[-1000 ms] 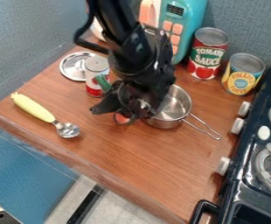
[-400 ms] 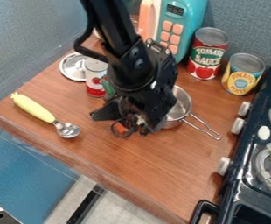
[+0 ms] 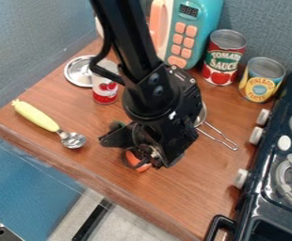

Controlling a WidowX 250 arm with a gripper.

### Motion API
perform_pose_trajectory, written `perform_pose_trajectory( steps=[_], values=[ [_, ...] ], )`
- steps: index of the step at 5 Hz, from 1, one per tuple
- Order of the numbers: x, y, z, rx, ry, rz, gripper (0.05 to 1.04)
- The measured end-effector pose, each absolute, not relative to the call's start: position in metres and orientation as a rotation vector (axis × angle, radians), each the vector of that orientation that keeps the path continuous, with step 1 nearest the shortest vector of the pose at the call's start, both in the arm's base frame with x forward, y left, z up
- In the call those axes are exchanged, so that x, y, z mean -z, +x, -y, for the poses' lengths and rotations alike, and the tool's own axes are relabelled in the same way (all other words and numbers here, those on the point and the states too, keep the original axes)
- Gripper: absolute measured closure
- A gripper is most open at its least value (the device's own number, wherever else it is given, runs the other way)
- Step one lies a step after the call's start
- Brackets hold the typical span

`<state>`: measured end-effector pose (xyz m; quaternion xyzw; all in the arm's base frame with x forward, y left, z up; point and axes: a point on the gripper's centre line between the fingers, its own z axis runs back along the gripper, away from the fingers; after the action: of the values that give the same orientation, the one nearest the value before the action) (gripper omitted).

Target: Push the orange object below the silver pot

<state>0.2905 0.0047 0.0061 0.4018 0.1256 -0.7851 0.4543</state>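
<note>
Wood counter [image 3: 186,190] up front. Orange thing [image 3: 142,167] is on it beneath the gripper [image 3: 136,150], visible length slanting, near end toward lower right. Can't tell how wide the gripper is. Silver pot [image 3: 202,114] farther back, right; blue-gray wall [image 3: 265,28] beyond.

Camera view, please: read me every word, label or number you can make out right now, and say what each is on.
"TOMATO SAUCE": red can.
"PINEAPPLE SLICES", its last letters blurred: yellow can.
Digits, too blurred to quote surely: display of the teal toy microwave.
No readable text: white-and-red can.
</note>
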Motion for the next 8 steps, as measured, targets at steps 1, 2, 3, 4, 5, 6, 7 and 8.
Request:
perform_pose_trajectory(
  steps=[1, 2, 3, 4, 5, 6, 7, 8],
  values=[
    [-0.004, 0.29, -0.005, 1.939, 0.988, -0.32, 0.074],
    [-0.004, 0.289, -0.006, 1.937, 0.988, -0.321, 0.075],
    [-0.005, 0.289, -0.006, 1.939, 0.984, -0.326, 0.083],
    [-0.008, 0.285, -0.009, 1.955, 0.941, -0.31, 0.083],
    [-0.04, 0.284, -0.017, 1.94, 0.874, -0.217, 0.083],
    [-0.069, 0.279, -0.033, 1.923, 0.725, -0.121, 0.083],
    [-0.084, 0.281, -0.044, 1.976, 0.45, 0.067, 0.083],
    [-0.087, 0.28, -0.062, 2.01, 0.234, 0.266, 0.083]
  ],
)
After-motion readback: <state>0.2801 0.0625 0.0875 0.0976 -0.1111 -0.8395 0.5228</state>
